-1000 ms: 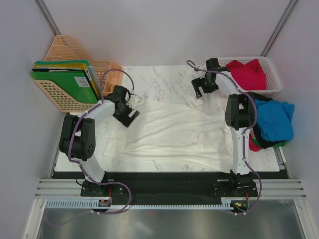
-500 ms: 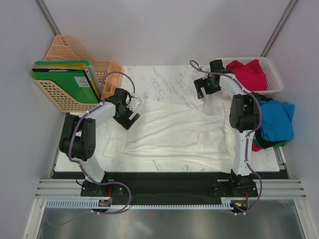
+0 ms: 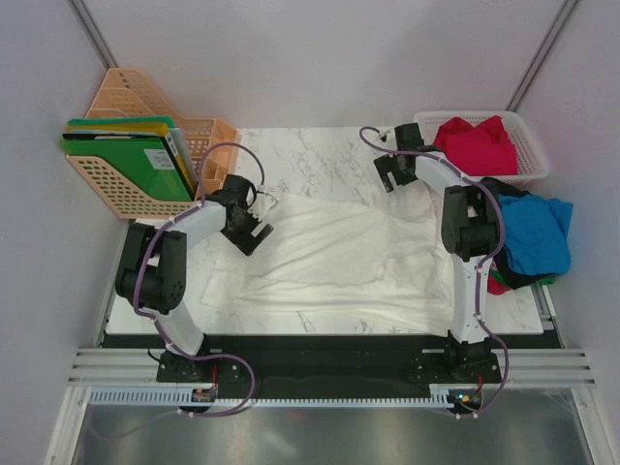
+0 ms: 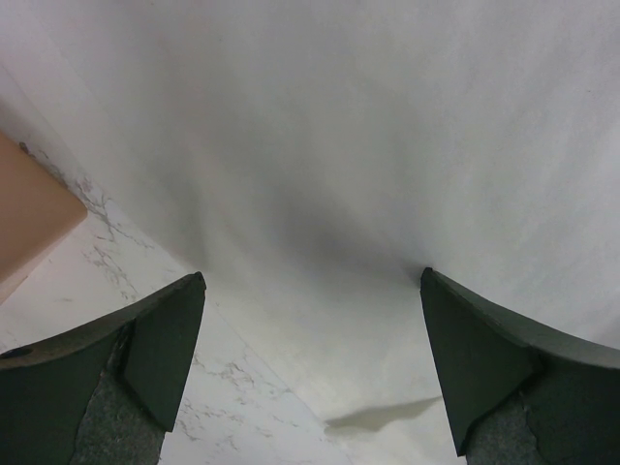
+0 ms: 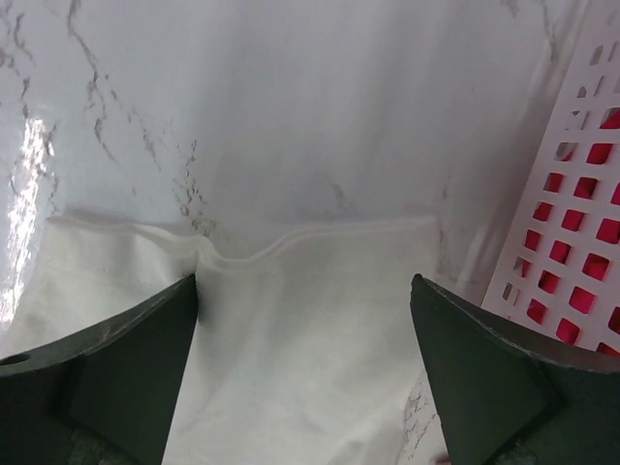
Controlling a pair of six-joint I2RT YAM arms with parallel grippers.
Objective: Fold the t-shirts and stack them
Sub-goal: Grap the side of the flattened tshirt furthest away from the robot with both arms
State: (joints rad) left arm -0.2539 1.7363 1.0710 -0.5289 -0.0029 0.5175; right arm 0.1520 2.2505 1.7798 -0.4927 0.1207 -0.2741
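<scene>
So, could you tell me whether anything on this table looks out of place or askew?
The large white cloth t-shirt lies rumpled and skewed across the marble table, not flat. At the right edge, a heap of bright blue, black and red shirts spills over the table's side. Nothing looks damaged.

Matt white cloth t-shirt (image 3: 329, 257), glossy marble table (image 3: 310, 155)

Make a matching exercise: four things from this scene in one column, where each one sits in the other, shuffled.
1. white shirt
2. red shirt
3. blue shirt
4. green folders

a. in the peach rack, far left
b. heaped at the right edge of the table
c. spread across the middle
d. in the white basket

Pairs: 1-c, 2-d, 3-b, 4-a
</scene>
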